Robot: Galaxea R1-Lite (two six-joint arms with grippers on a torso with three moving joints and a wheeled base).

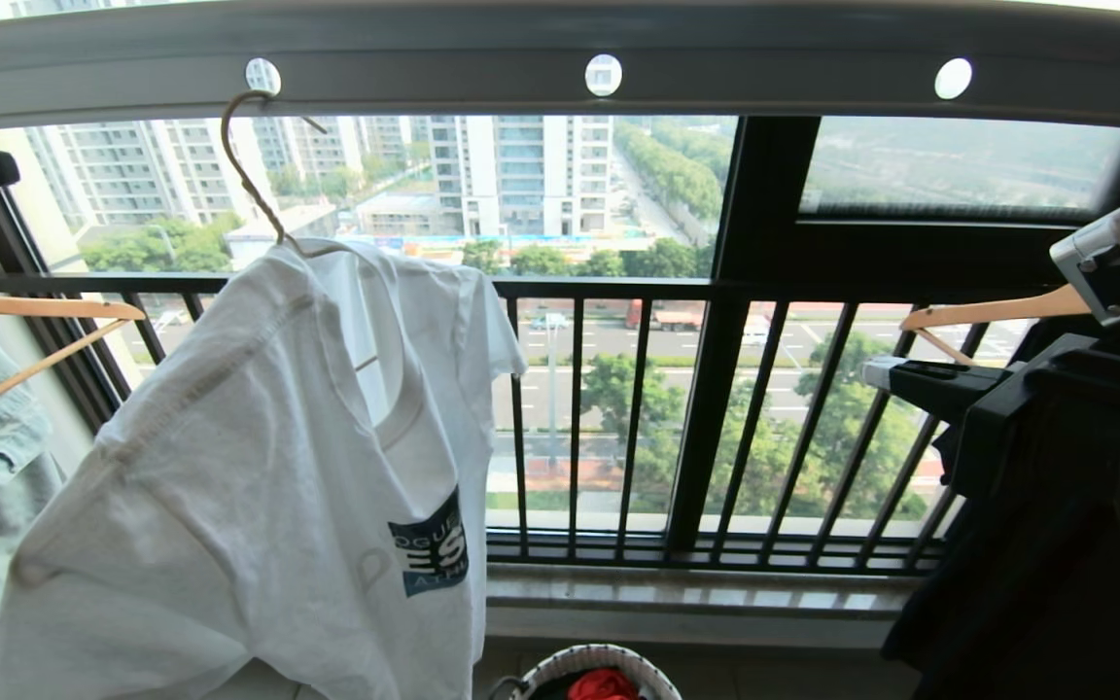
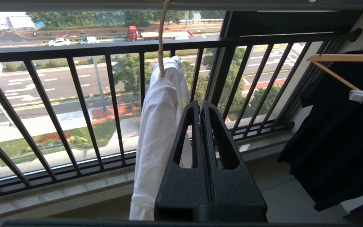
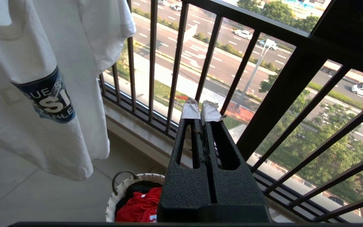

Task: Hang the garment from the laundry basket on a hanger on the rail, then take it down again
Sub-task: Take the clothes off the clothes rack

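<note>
Both grippers are showing their black fingers pressed together with nothing between them. Just ahead of the left gripper (image 2: 201,105) the T-shirt (image 2: 156,132) is hanging edge-on, apart from the fingertips, so it is bearing its own weight on the hanger (image 1: 251,175), whose hook is sitting in a hole of the rail (image 1: 774,73) overhead. The right gripper (image 3: 200,110), its tips wrapped in tape, is pointing at the balcony railing (image 3: 282,94), with the shirt off to one side and the laundry basket (image 3: 118,192) below it, holding a red cloth (image 3: 140,208). Hanging looks finished.
</note>
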